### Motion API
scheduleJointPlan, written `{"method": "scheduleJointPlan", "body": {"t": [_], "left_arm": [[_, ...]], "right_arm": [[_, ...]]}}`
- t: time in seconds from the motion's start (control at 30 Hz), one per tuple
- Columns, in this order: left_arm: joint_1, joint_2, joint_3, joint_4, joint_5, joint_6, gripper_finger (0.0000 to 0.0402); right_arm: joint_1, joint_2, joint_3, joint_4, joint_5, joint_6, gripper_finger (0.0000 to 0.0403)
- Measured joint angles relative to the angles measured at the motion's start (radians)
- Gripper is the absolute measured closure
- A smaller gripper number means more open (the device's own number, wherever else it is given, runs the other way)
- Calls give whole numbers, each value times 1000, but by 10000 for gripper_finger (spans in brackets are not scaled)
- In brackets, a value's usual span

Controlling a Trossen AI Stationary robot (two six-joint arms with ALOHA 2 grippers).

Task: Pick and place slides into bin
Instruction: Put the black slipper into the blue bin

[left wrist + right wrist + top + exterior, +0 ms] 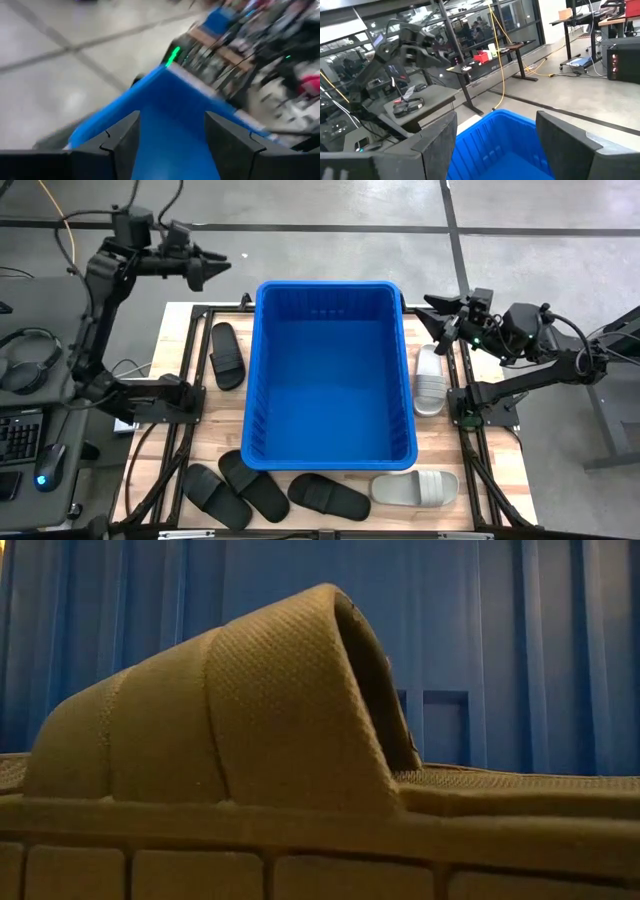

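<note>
Bin: nothing seen inside; no slide placed yet. Left pincer, released and bare, is held beyond the bin's far-left corner. Right pincer, released and bare, is held above a grey slide. Three black slides, one grey are left on the table, on the bin's opposite side from both pincers; another black slide is below the left pincer.

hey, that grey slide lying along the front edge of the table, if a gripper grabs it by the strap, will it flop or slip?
The grey slide looks moulded in one thick piece, so it probably stays fairly stiff and light. In the low view, a slide's strap arches up with a dimpled texture, which should resist slipping. Lying flat on its sole on the table, it seems unlikely to roll.
</note>
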Motion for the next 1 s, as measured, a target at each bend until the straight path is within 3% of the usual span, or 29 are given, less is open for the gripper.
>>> {"method": "scheduleJointPlan", "body": {"t": [0.17, 0.4, 0.73, 1.0], "left_arm": [[-15, 64, 0, -196, -87, 141, 195], [-28, 130, 0, -281, -53, 177, 195], [-34, 134, 0, -377, -270, 160, 195], [-196, 208, -35, -497, -456, 97, 195]], "right_arm": [[0, 0, 0, -15, 4, -1, 142], [0, 0, 0, -44, 11, -1, 142], [0, 0, 0, -96, 9, 20, 142], [0, 0, 0, -107, 7, 18, 142]]}}
